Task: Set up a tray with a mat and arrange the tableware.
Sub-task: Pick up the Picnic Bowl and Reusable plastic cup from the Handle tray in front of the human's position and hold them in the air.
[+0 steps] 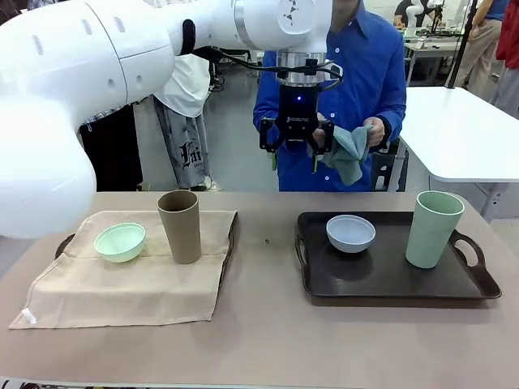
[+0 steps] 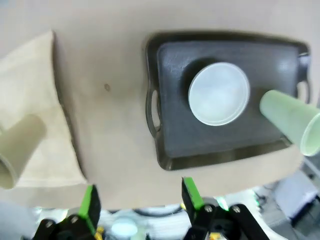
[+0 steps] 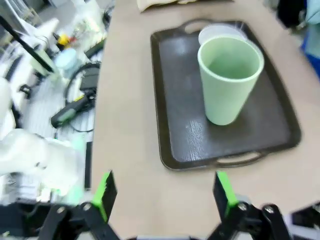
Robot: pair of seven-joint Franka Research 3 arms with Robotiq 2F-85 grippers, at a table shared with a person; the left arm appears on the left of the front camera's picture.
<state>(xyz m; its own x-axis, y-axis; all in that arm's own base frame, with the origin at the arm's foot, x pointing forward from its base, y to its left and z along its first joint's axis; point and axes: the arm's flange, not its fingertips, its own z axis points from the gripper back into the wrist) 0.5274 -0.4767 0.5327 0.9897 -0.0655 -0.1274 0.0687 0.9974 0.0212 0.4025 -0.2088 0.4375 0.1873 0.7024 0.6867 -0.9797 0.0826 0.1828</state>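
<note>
Two pieces sit on the mat (image 1: pixel 130 279), lower left: mint bowl (image 1: pixel 120 241), brown tumbler (image 1: pixel 180 225). On the tray (image 1: pixel 389 279), lower right: white bowl (image 1: pixel 350 232), green tumbler (image 1: pixel 432 228). Gaping empty: left gripper (image 1: pixel 293 158), right gripper (image 3: pixel 164 187).

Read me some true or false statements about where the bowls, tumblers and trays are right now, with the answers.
1. The white bowl sits on the bare dark tray. True.
2. The brown tumbler lies on its side. False: it stands upright on the mat.
3. A person's hand holds a cloth. True.
4. The left end effector grips the mint bowl. False: it is open and raised well clear of the bowl, which rests on the mat.
</note>
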